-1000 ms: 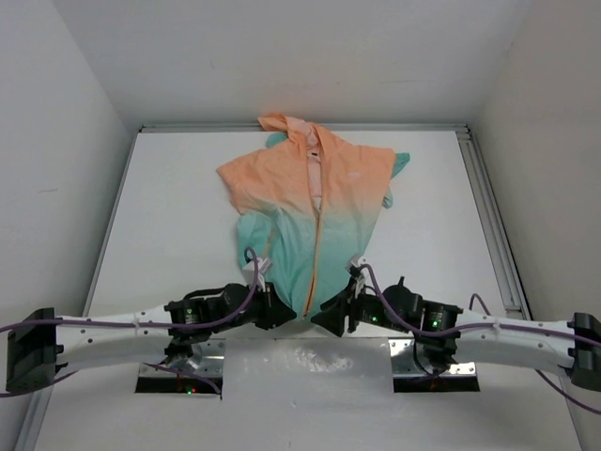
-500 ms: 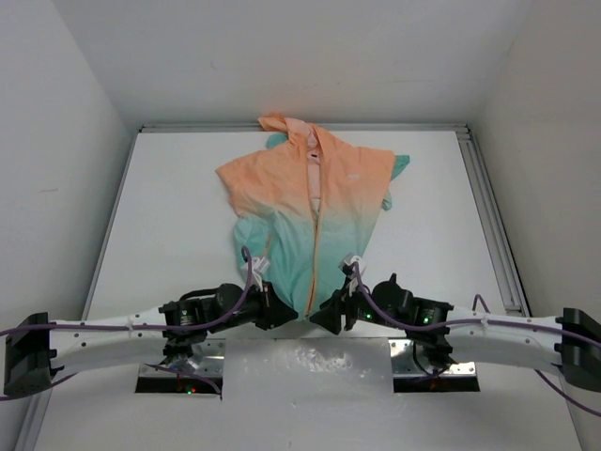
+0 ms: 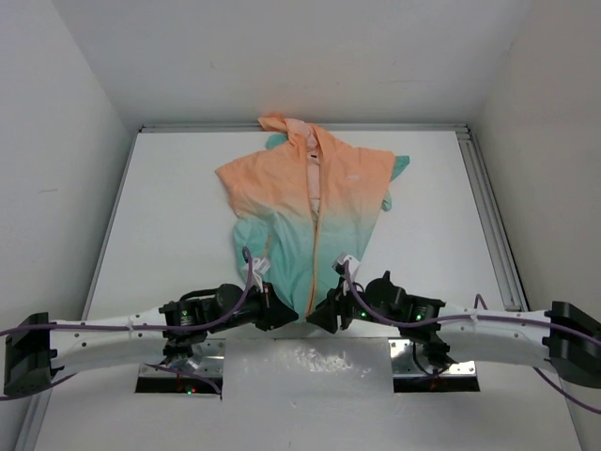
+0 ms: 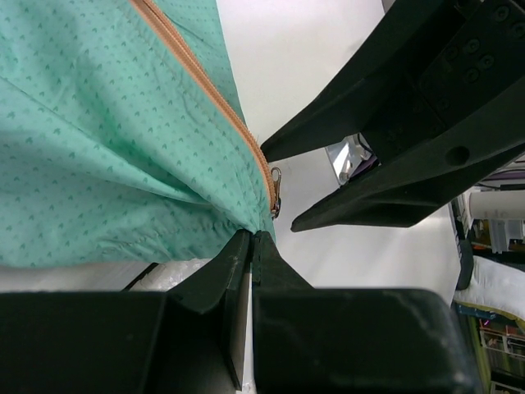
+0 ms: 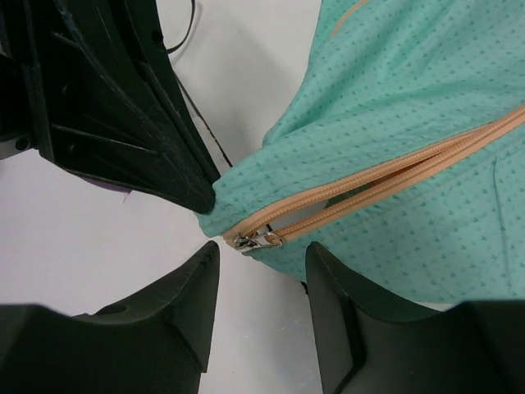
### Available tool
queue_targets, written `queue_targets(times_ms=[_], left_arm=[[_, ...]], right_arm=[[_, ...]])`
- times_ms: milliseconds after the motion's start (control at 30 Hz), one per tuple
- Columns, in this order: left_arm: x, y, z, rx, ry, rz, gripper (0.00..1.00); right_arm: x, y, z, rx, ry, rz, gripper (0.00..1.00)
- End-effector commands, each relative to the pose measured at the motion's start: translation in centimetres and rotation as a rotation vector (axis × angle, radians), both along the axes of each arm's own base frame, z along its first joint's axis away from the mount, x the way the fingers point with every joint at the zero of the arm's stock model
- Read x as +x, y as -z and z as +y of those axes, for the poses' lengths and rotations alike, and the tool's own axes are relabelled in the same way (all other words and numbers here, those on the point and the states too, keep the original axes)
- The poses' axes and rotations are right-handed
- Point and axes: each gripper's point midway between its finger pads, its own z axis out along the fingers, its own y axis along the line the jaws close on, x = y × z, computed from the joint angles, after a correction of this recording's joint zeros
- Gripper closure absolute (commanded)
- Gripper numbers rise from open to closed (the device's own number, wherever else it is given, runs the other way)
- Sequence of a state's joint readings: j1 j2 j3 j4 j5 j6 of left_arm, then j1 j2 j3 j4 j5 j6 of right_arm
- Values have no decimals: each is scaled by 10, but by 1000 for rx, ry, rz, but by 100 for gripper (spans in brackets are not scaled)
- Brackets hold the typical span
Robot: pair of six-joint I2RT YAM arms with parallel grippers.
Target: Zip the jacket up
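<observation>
The jacket (image 3: 310,202) lies flat on the table, peach-orange on top and teal below, hood pointing away. Its orange zipper (image 3: 315,235) runs down the middle and stands partly open near the hem. My left gripper (image 4: 252,238) is shut on the teal hem corner just left of the zipper's bottom end. The small metal zipper pull (image 5: 258,240) sits at that bottom end. My right gripper (image 5: 262,253) is open, its fingertips on either side of the pull and just short of it, not touching. In the top view both grippers (image 3: 289,318) (image 3: 317,318) meet at the hem.
The white table (image 3: 169,216) is boxed in by walls on the left, right and back. A metal rail (image 3: 488,216) runs along its right side. Two shiny mounting plates (image 3: 178,376) sit at the near edge by the arm bases.
My right gripper has slid left toward the bottom of the zipper and its jaws have narrowed a little. The left gripper has kept its hold on the hem.
</observation>
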State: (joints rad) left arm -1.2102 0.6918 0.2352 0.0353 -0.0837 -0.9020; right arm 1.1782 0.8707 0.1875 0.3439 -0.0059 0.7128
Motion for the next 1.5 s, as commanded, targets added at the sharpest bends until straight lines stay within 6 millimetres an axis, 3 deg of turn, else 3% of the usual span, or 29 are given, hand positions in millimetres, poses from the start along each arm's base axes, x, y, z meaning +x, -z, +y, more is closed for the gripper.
queue_targets(times_ms=[0, 1133, 1467], left_arm=[[-2, -16, -9, -66, 28, -21, 100], [-1, -16, -6, -70, 13, -18, 100], [0, -17, -4, -73, 3, -17, 100]], right_arm=[[5, -32, 17, 88, -19, -46, 54], [1, -30, 19, 113, -34, -18, 78], [1, -28, 19, 120, -27, -14, 95]])
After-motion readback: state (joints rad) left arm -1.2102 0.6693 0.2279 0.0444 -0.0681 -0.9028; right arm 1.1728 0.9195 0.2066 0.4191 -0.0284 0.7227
